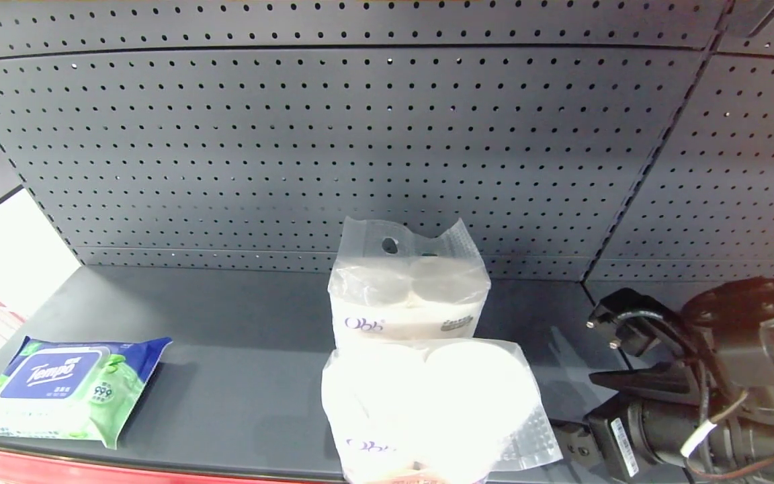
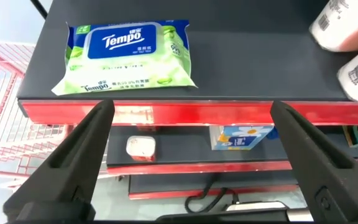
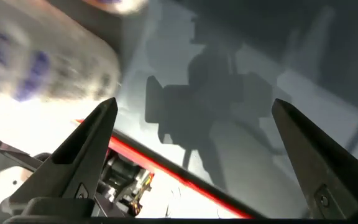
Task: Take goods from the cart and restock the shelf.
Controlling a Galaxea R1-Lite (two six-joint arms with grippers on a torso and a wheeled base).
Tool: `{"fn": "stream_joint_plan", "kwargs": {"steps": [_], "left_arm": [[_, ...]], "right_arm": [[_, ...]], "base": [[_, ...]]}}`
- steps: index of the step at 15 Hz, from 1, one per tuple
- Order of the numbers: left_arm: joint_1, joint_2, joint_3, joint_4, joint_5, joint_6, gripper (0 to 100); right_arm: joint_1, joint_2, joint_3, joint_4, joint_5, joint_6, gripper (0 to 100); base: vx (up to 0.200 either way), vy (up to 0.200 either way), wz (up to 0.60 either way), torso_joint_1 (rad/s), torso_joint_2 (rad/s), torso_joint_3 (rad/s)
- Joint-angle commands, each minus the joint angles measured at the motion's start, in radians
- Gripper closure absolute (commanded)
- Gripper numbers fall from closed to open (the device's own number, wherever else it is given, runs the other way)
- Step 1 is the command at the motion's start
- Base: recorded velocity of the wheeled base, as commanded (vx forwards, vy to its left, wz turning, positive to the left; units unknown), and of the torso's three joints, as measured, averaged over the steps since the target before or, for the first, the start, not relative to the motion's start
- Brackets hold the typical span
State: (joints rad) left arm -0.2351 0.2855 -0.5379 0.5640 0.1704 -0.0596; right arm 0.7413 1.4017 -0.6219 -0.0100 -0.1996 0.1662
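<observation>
Two clear-wrapped toilet roll packs stand mid-shelf, one at the back [image 1: 407, 296] and one at the front edge [image 1: 434, 410]. A green and blue wipes pack [image 1: 68, 390] lies flat at the shelf's left front. My left gripper [image 2: 191, 104] is open and holds nothing. It hangs in front of the shelf's red edge [image 2: 229, 112], below the wipes pack [image 2: 129, 56]. My right gripper [image 3: 194, 102] is open over the dark shelf board, just right of the front roll pack [image 3: 48, 56], with nothing between its fingers.
The dark shelf [image 1: 246, 349] has a pegboard back wall and bare board between the wipes and the rolls. A red wire cart [image 2: 5, 106] stands left of the shelf. On a lower shelf sit a small white tub [image 2: 140, 147] and a blue and white box [image 2: 235, 137].
</observation>
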Motion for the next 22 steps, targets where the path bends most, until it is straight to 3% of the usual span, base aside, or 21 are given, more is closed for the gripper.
{"fn": "stream_joint_plan", "kwargs": {"steps": [1,22], "left_arm": [[0.0,0.007,0.006,-0.001,0.008,0.0,0],[0.0,0.001,0.007,-0.003,0.012,-0.002,0]], "right_arm": [[0.029,0.046,-0.013,-0.01,-0.001,-0.002,0],[0.099,0.129,-0.07,-0.016,-0.003,0.001,0]], "base": [[0.0,0.0,0.0,0.0,0.0,0.0],[0.0,0.0,0.0,0.0,0.0,0.0]]}}
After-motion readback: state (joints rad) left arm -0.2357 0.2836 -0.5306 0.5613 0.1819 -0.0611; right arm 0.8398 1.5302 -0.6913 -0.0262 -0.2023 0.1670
